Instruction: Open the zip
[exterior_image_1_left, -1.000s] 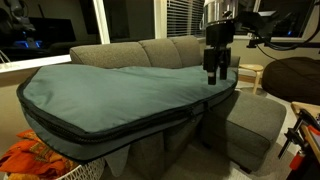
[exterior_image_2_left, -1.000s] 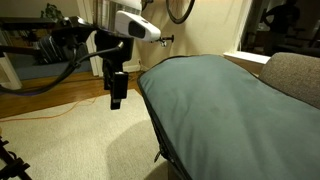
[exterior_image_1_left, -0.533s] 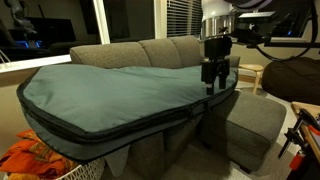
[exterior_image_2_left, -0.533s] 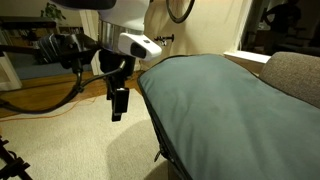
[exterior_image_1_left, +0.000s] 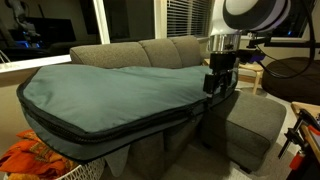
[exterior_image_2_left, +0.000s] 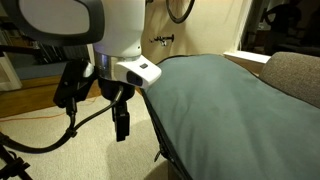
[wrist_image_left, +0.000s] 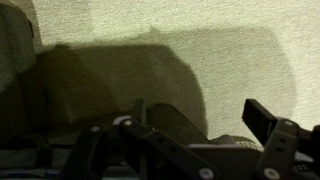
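Observation:
The large teal-green padded bag (exterior_image_1_left: 110, 90) lies across the grey sofa (exterior_image_1_left: 150, 50); it also shows in an exterior view (exterior_image_2_left: 220, 100). The zip (exterior_image_1_left: 110, 133) is a dark line along the bag's side edge, and it runs down the bag's end edge (exterior_image_2_left: 153, 125). My gripper (exterior_image_1_left: 215, 82) hangs low at the bag's end, just beside that edge and above the carpet (exterior_image_2_left: 121, 125). In the wrist view its two fingers (wrist_image_left: 200, 118) stand apart over shadowed carpet, with nothing between them. The bag and zip are not clear in the wrist view.
A grey ottoman (exterior_image_1_left: 255, 120) stands next to the sofa, below the gripper. Orange cloth in a basket (exterior_image_1_left: 30, 160) sits at the front. Beige carpet (exterior_image_2_left: 60, 150) lies under the gripper, with cables and stands behind.
The gripper has come down and moved in closer to the bag's end edge. The arm's body now fills more of the view. The bag has not moved.

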